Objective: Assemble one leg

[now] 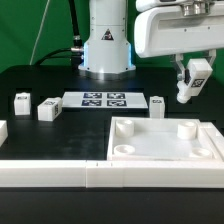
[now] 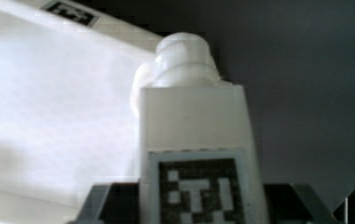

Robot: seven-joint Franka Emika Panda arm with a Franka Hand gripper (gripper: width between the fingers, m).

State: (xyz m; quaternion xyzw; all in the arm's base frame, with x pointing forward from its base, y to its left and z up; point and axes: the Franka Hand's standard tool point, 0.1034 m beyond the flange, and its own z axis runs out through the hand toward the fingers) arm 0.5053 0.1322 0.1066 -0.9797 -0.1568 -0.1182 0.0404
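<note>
Over the tray, leg in hand

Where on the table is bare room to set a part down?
Bare table lies between the marker board, the tray and the front rail. Crowded: the exterior view's left, with two legs; a third leg sits between marker board and pincer, which holds a fourth leg.

Your bench, matte black table, white rail along its near edge, green backdrop behind at the exterior view's left, darker toward the middle, light even.
</note>
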